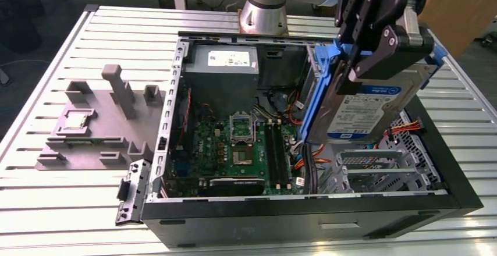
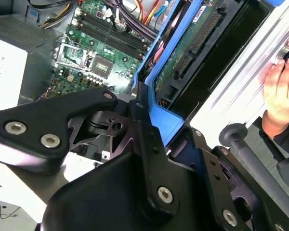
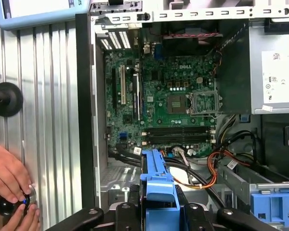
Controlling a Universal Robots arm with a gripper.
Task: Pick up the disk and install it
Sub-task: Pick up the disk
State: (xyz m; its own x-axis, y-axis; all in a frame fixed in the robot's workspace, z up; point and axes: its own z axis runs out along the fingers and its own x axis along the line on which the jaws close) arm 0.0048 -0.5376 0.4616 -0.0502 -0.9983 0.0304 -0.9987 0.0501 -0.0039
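— Above the open case (image 1: pixel 311 221), what's hidden?

— The gripper (image 1: pixel 380 52) covers the top of the disk (image 1: pixel 365 113), and the arm is cut off by the frame's upper edge. I can't tell whether the disk's lower end touches the drive cage (image 1: pixel 380 166).

— Is the gripper closed?

— Yes, it is clamped on the disk's upper end. Both wrist views show it pinching the blue bracket (image 2: pixel 166 120) (image 3: pixel 156 187).

— Which way does the disk point?

— It stands on edge, with its long axis steep and slightly tilted. Its labelled face looks mostly toward the exterior camera and its lower end points into the case.

— Anything else cut off?

— A hand (image 3: pixel 9 178) at the desk (image 1: pixel 78 209) edge, only partly in frame.
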